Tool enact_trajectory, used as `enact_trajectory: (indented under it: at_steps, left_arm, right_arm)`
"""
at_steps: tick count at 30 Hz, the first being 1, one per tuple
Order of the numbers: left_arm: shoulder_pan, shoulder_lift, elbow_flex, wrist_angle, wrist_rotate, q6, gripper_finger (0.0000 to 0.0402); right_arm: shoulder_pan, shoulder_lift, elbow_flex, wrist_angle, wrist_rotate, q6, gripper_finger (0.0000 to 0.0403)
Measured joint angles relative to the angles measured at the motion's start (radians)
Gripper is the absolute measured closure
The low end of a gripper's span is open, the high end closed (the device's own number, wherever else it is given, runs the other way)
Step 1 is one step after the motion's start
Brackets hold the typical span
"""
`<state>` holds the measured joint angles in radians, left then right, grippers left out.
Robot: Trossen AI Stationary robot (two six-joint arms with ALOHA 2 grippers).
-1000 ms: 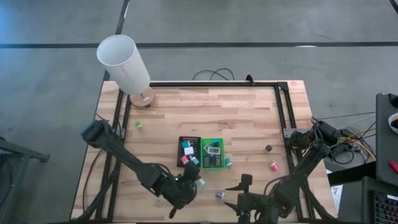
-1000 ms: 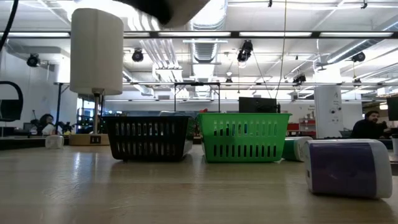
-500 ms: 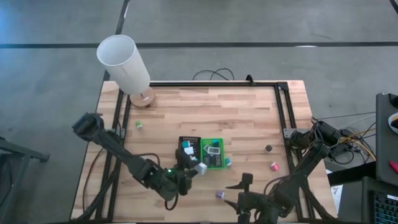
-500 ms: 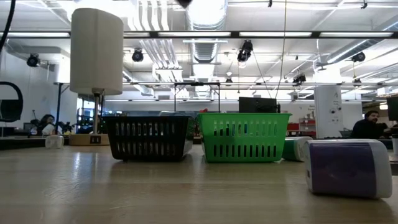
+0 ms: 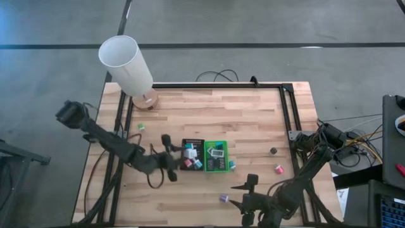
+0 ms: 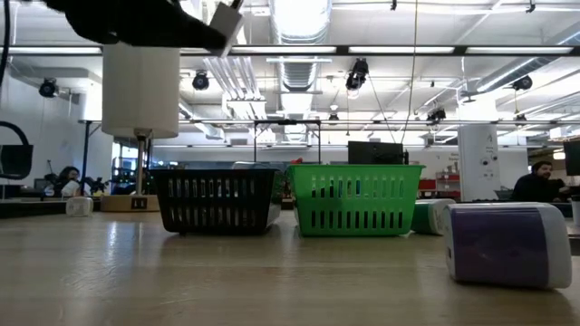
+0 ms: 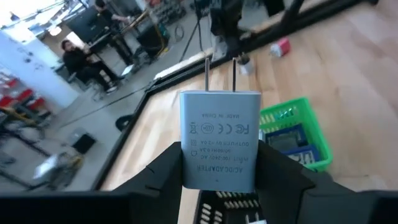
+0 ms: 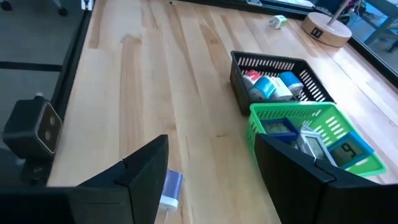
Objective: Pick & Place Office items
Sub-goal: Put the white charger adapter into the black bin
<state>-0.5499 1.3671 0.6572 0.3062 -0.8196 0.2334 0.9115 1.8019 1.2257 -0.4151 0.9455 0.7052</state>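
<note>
My left gripper (image 5: 169,157) hangs above the table just left of the black tray (image 5: 192,154), shut on a white plug-in adapter (image 7: 219,140). It also shows at the top of the low view (image 6: 213,23). The black tray (image 8: 273,81) holds several small items, and the green tray (image 5: 216,156) beside it holds more. Loose pieces rest on the wood: a purple one (image 5: 223,198), a teal one (image 5: 232,165), a pink one (image 5: 278,168), a black one (image 5: 273,151) and a green one (image 5: 141,126). My right gripper (image 5: 250,193) waits open at the near edge, with the purple piece (image 8: 169,186) ahead of its fingers. My left gripper pinches the adapter's body between its two fingers (image 7: 165,168), at the end opposite the prongs (image 7: 219,71). The fingers come from the table's left, and the prongs point away from them. The adapter is lifted clear of the table.
A tall white cylinder lamp (image 5: 126,63) stands on a wooden base at the far left corner. A black frame rail (image 5: 288,107) runs along the table's far and right sides. Bare wood lies between the trays and the far rail. People sit in the room beyond (image 6: 535,181).
My left gripper has carried the adapter up from the near part of the table toward the far left, ending beside the black tray's left side, and has turned as the arm swung out. In the low view it almost went out past the top edge, then came back in at the upper left.
</note>
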Motion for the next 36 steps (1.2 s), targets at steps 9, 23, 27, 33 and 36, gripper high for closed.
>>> enact_trajectory:
  at_steps: [9, 23, 27, 33, 36]
  left_arm:
    - [0.111, -0.079, -0.196, 0.181, 0.118, -0.182, 0.0245]
    - [0.191, -0.041, -0.203, 0.182, 0.233, -0.310, 0.0245]
    - [0.198, -0.017, -0.204, 0.180, 0.237, -0.320, 0.0245]
    - [0.226, 0.045, -0.204, 0.172, 0.274, -0.344, 0.0245]
    - [0.245, 0.076, -0.204, 0.172, 0.278, -0.355, 0.0245]
  right_arm:
    - [0.000, 0.000, -0.006, 0.001, 0.000, 0.002, 0.0165]
    - [0.000, 0.000, -0.015, 0.003, 0.000, 0.022, 0.0165]
    - [0.000, 0.000, -0.017, 0.003, 0.000, 0.022, 0.0165]
    - [0.000, 0.000, -0.017, 0.005, 0.000, 0.024, 0.0165]
    - [0.000, 0.000, -0.019, 0.004, 0.000, 0.028, 0.0165]
